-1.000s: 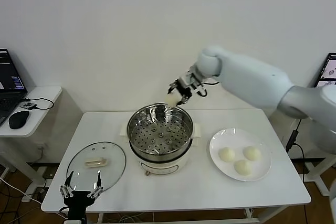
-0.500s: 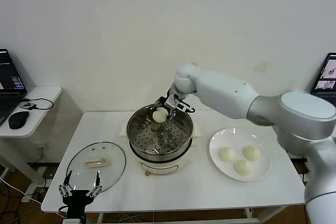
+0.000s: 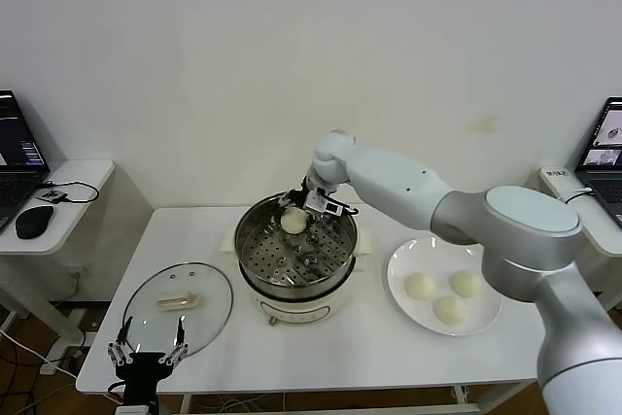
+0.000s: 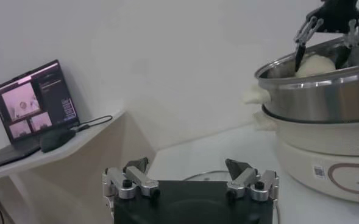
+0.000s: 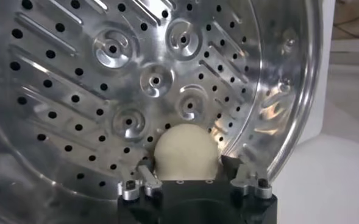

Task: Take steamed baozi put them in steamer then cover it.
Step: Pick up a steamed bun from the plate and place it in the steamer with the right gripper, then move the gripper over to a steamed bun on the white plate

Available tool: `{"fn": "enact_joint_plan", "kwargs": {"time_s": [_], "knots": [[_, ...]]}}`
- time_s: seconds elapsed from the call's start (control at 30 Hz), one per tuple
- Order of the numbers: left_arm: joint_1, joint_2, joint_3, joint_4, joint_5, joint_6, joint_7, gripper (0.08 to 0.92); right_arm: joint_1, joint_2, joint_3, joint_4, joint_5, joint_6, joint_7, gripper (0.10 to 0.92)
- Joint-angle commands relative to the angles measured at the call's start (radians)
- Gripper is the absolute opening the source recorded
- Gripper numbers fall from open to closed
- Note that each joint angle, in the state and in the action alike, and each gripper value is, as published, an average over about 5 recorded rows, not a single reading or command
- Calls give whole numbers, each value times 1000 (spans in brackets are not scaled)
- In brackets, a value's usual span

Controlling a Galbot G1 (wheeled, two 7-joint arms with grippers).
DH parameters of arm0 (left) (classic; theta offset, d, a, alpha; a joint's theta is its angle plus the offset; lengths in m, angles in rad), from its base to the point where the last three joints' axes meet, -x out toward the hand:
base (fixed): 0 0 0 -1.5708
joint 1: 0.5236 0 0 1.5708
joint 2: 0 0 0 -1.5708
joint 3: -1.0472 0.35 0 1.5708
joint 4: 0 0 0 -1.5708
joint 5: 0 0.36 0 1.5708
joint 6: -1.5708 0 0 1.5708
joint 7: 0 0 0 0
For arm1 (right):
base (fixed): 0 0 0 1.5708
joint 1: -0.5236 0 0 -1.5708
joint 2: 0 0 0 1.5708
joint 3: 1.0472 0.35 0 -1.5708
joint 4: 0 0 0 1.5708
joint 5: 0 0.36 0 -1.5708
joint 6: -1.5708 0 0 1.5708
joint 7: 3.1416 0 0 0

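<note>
First bun going into the pot; three more wait on the plate.

I see the white rectangular worktop (image 3: 389, 357) carrying everything. At its middle stands the round shiny stainless-steel steamer (image 3: 296, 258) on a white electric base, with the flat white round plate (image 3: 486, 323) to its right and the round glass lid with a cream handle (image 3: 179, 300) to its left. My right gripper (image 3: 296, 213) is inside the far rim of the pot, jaws spread wide around one smooth cream-white steamed baozi (image 5: 185, 152), which seems to rest on the perforated tray. Three buns (image 3: 449, 295) sit on the plate. My left gripper (image 3: 148, 351) idles near the lid, jaws wide. I judge this the release; next I must lift clear and reach for the plate.
</note>
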Motion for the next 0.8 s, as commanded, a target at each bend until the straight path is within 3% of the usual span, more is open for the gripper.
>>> {"fn": "enact_joint_plan", "kwargs": {"time_s": [0.03, 0.17, 0.3, 0.4, 0.6, 0.8], "knots": [[5, 1, -4, -11, 0, 2, 1, 823, 57, -42, -18, 76, 192, -101, -78, 821], [10, 2, -4, -21, -1, 3, 1, 823, 159, -156, -58, 242, 398, -394, -196, 823], [7, 2, -1, -29, -1, 5, 1, 823, 230, -306, -73, 436, 474, -690, -238, 823], [4, 3, 6, -39, -1, 8, 2, 823, 255, -435, -71, 559, 553, -825, -241, 823], [1, 16, 14, -49, 1, 13, 5, 823, 259, -669, -53, 742, 639, -945, -236, 823], [0, 26, 24, -50, 5, 14, 6, 823, 135, -899, -1, 845, 578, -961, -243, 823]]}}
